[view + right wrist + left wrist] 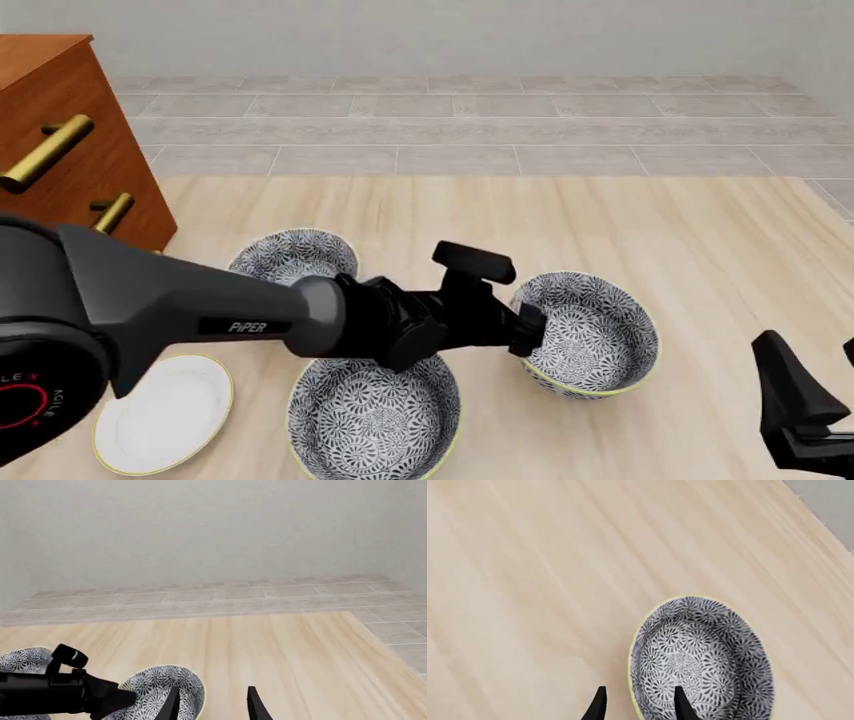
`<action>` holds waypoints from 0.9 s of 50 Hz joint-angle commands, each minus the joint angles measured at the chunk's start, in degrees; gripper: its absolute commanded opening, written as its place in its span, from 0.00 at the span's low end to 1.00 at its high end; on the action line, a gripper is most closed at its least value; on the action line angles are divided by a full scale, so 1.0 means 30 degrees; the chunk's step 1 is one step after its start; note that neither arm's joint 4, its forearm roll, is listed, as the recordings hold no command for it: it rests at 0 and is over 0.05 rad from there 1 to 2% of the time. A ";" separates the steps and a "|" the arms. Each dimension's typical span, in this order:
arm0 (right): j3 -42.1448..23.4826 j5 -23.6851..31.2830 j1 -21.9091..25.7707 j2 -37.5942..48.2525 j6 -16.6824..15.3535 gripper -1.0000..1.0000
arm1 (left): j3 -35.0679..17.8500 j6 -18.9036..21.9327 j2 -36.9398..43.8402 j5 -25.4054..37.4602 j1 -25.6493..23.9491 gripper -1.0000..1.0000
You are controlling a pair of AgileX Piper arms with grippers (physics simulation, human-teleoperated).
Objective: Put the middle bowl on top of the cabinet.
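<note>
Left hand [527,330]: your fingers are spread and not clamped. In the left wrist view one fingertip sits outside the rim of the middle bowl [601,335] and the other over its inside, so the yellowish rim lies between them. I cannot tell whether either fingertip touches it.

Middle bowl: it is on the table [694,220], right of centre and well away from every edge. In the front view it looks slightly tipped, with the rim on your side showing as a yellow line. I cannot tell whether its base is flat on the wood.

Cabinet [60,120]: it stands at the table's far left corner, well apart from the bowl. Two brass handles are visible in the front view. Only an edge of its top shows.

Other items:
- A second patterned bowl [294,255] sits left of centre, near the cabinet.
- A third patterned bowl [374,420] sits at the near edge, below your left arm [240,315].
- A white plate [160,415] lies toward the near left corner, just beside the third bowl.

Right hand [817,365]: it is released, with fingers apart and nothing between them. It hangs near the table's near right corner, well apart from the middle bowl. Its wrist view looks across the table at that bowl with your left arm reaching in.
</note>
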 commanded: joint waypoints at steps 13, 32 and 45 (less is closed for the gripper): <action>-0.0005 -0.0049 -0.0041 0.0015 0.0046 1.00 | 0.0108 -0.0146 0.0441 -0.0182 0.0087 1.00; 0.0001 -0.0021 -0.0047 -0.0025 0.0037 1.00 | 0.0691 -0.0708 -0.0596 -0.0580 0.0392 0.00; -0.0004 0.0046 -0.0074 -0.0088 0.0000 1.00 | 0.0977 -0.1965 -0.1184 -0.0968 -0.0408 0.00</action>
